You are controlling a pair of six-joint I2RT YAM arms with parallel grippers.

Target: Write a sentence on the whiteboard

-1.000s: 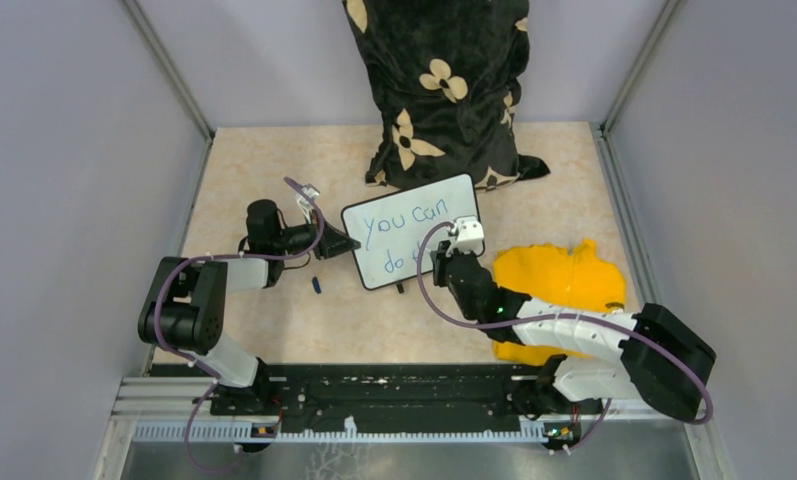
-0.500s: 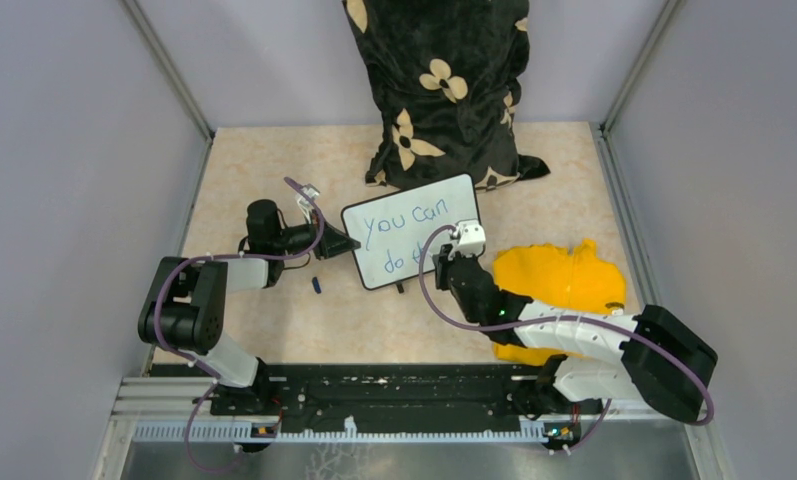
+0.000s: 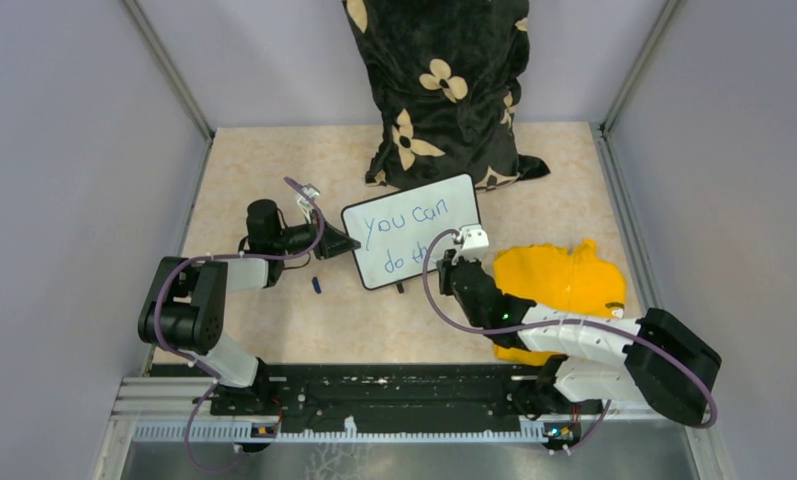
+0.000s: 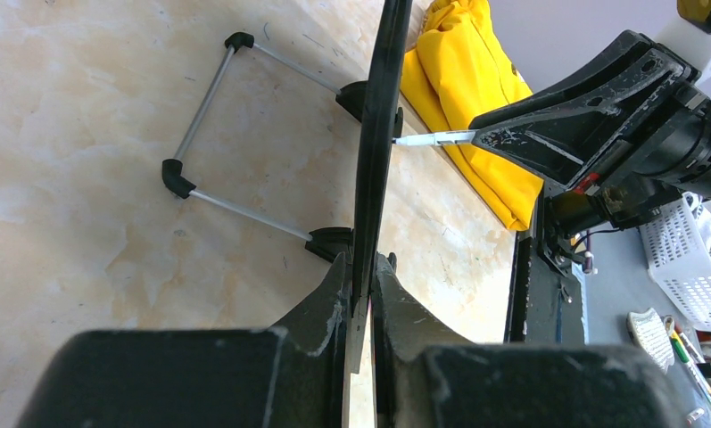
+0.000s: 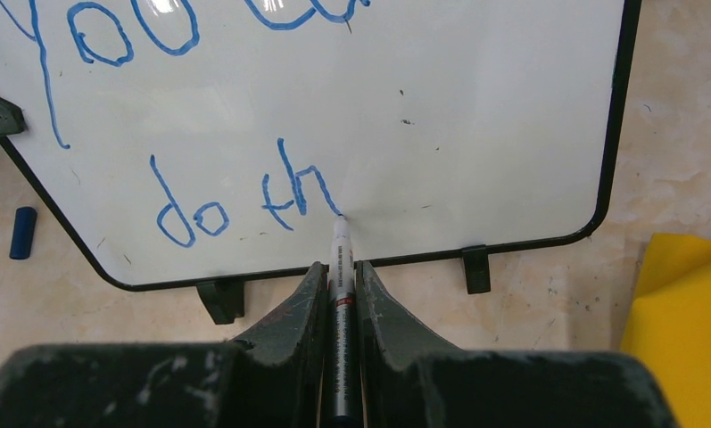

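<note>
Whiteboard (image 3: 411, 232) shown propped near the ctr of the tabletop (image 3: 264, 160), in front of a black floral pillow (image 3: 444, 90). Its left edge is clamped by the left gripper (image 4: 362, 267). A marker (image 5: 341, 303) is pinched in the right gripper (image 5: 338, 272), and its tip appears to touch the board just after "th". The sentence (image 5: 280, 201) is written in blue: "You can / do th". A yellow cloth (image 3: 559, 280) is seen at right.

Upper line of the sentence (image 5: 285, 165), partly beyond the right wrist view's top edge
</note>
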